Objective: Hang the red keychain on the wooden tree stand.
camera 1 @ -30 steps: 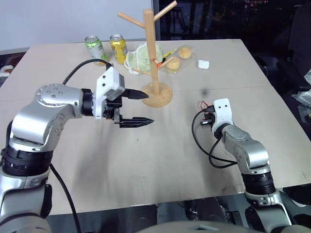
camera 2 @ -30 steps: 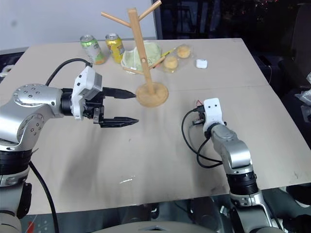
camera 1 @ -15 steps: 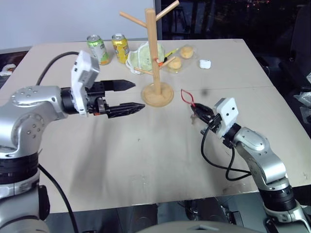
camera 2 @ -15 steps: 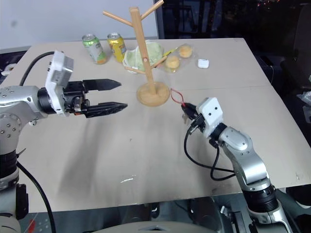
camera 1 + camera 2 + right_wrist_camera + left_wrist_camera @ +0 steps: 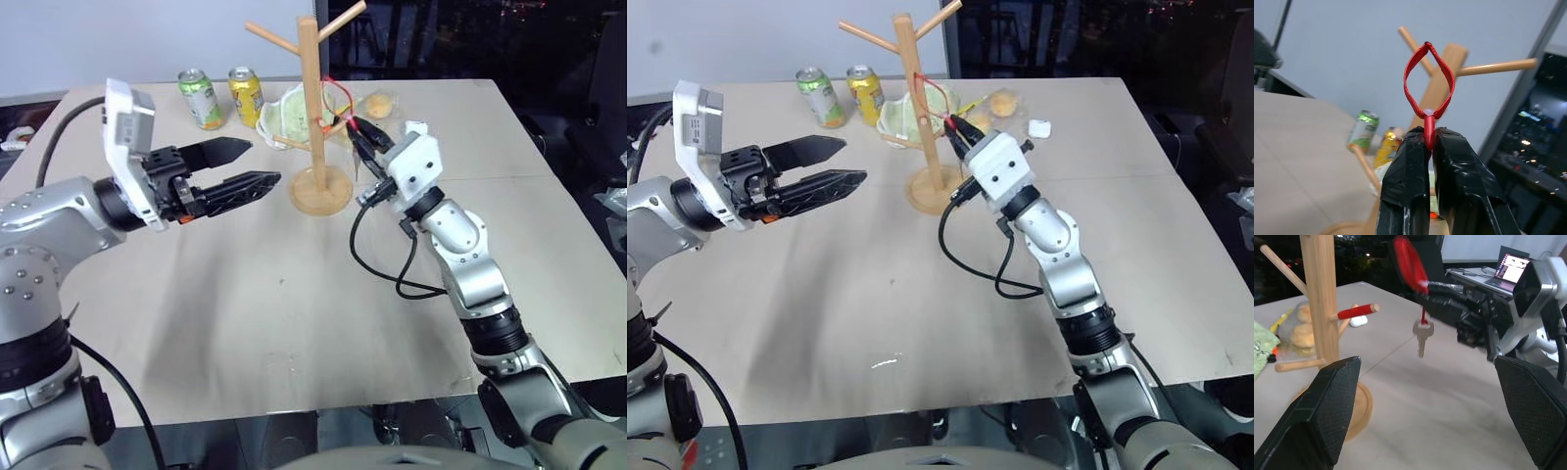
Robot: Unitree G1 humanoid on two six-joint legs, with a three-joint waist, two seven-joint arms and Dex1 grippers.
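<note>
The tan table (image 5: 294,323) carries the wooden tree stand (image 5: 312,108), which stands upright on its round base toward the far middle, its pole vertical and its pegs angled upward. Behind it sit two drink cans (image 5: 201,98) and some wrapped food. The left gripper (image 5: 240,166) hovers above the table to the left of the stand, roughly level, its two black fingers spread wide apart with nothing between them. The right gripper (image 5: 361,135) is raised just to the right of the pole, angled up and toward it, its fingers pressed together on the red keychain (image 5: 1428,81). The cord loop stands up from the fingertips, long axis in line with the gripper, close to the upper pegs, while the small key (image 5: 1421,335) hangs straight down below them.
</note>
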